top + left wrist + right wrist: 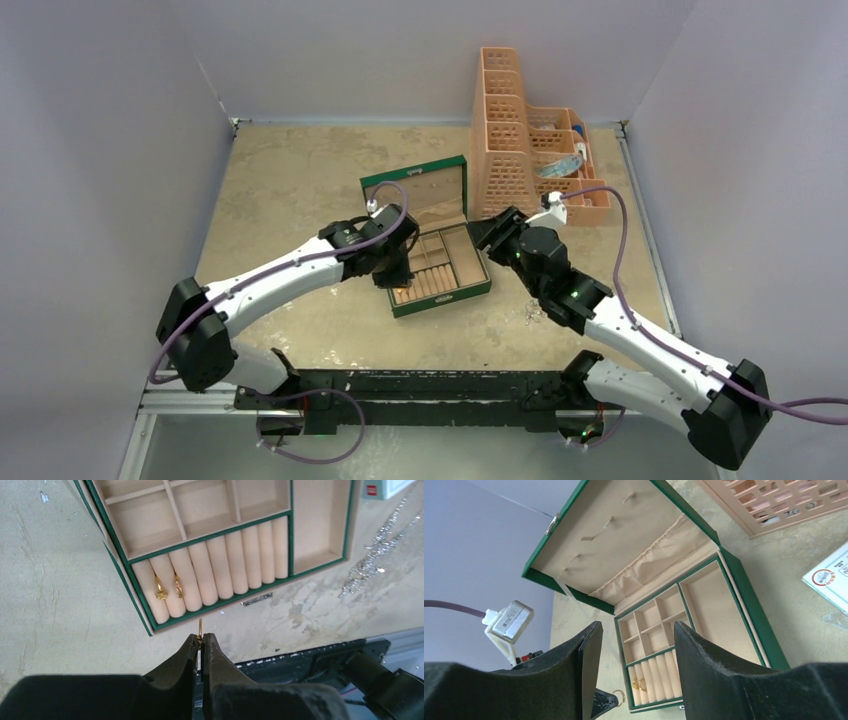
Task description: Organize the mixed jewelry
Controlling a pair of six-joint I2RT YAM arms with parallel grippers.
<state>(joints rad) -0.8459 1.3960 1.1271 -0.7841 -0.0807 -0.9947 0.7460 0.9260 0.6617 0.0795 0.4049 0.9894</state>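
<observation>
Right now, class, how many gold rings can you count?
3. One ring and a second ring sit side by side in the ring rolls of the green box; a third ring is pinched in the left claw just outside it. Others may be hidden.

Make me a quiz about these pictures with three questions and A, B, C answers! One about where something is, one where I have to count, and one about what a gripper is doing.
1. Where do the silvery chains lie?
A) inside the green box
B) on the table beside the box
C) in the orange rack

2. How many gold rings sit between the box's rolls?
A) one
B) two
C) five

3. What is the left gripper doing?
A) standing wide open
B) pinching a third ring
C) holding a chain

Answers:
1 B: the chains sparkle on the bare table outside the box.
2 B: two rings are tucked side by side in the rolls.
3 B: its fingers are closed with the ring poking out of the tips.
</observation>
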